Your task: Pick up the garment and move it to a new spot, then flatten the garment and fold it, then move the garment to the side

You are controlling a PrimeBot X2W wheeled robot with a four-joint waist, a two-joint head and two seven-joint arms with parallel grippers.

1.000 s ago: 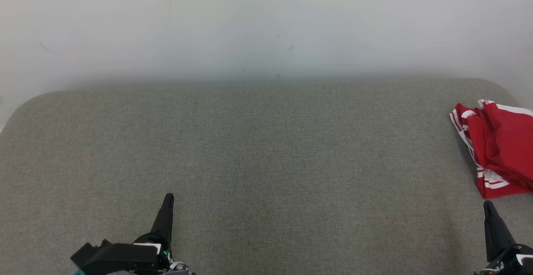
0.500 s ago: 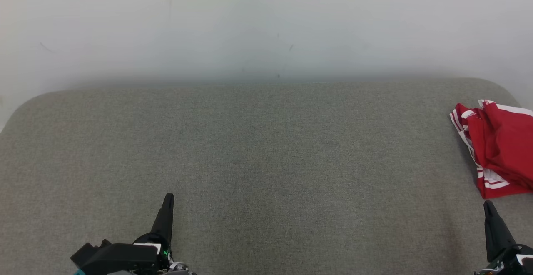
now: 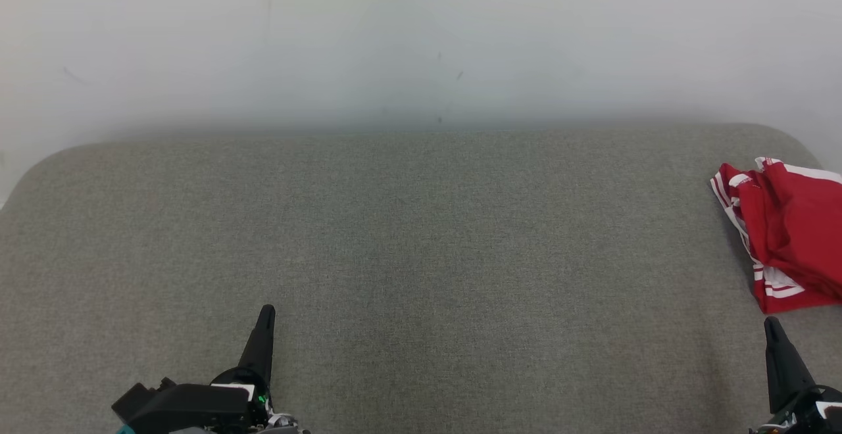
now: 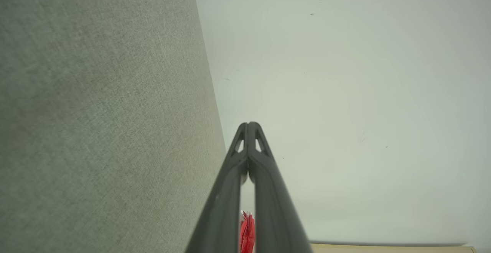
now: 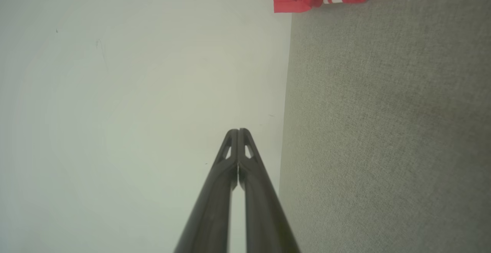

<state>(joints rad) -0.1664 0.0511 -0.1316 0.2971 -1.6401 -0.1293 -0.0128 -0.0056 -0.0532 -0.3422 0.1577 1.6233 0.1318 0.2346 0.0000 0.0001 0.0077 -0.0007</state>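
Garment: the red garment (image 3: 786, 237) with white stripes lies bunched in loose layers at the far right end of the grey cloth-covered counter (image 3: 408, 243). The head view's edge cuts part of it off, and nothing touches it.
Left hand: the left hand (image 3: 266, 310) sits low at the near edge, well apart from the garment. Its fingers are pressed together, tips meeting in its wrist view, and it holds nothing.
Right hand: the right hand (image 3: 769, 323) is at the near right, just short of the garment's near hem. Its fingers are also closed tip to tip and hold nothing.
Backdrop: a pale wall (image 3: 421, 39) rises behind the counter.
Why placed so: both hands look parked in a rest pose, likely to keep the wide middle of the counter free.
Stage: a rumpled pile at the side fits a garment waiting to be picked up. It equally fits one already folded loosely and set aside, and the layers are too untidy to settle which.
Against a second ago: nothing differs. The garment, both hands and the camera's framing all match the earlier head views.
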